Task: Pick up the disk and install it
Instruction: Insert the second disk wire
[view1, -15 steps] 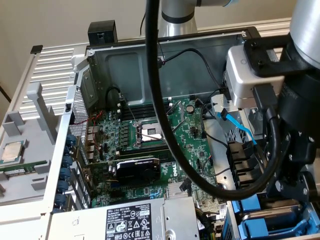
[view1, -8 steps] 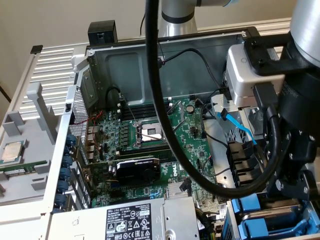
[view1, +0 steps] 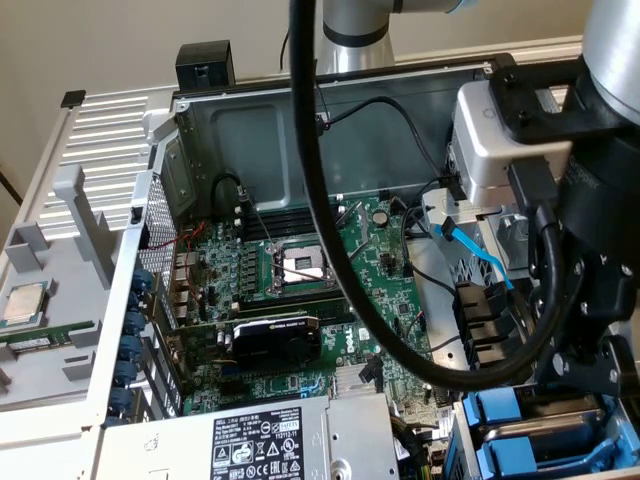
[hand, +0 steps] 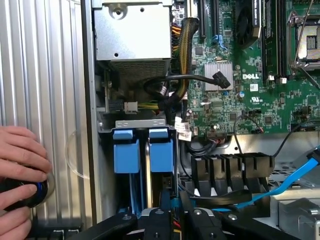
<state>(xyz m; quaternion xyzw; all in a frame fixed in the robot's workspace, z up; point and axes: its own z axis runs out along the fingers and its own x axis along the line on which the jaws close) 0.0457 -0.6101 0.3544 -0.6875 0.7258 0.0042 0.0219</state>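
At the near edge of the open computer case (view1: 330, 110), we saw the gripper (hand: 172, 220) standing directly over the drive bay (hand: 142, 125), its black fingers (hand: 155, 222) drawn close together with no disk between them. Just beyond it, two blue carrier handles (hand: 126, 155) sat side by side in the bay's slots. Farther off lay the green motherboard (hand: 235, 95), and a person's hand (hand: 20, 175) rested on a knob outside the case wall.

Disk (hand: 161, 155) on edge, seated in drive cage at the computer case's corner; blue plastic carrier end facing out; a second blue-fronted carrier just beside it; metal body hidden.
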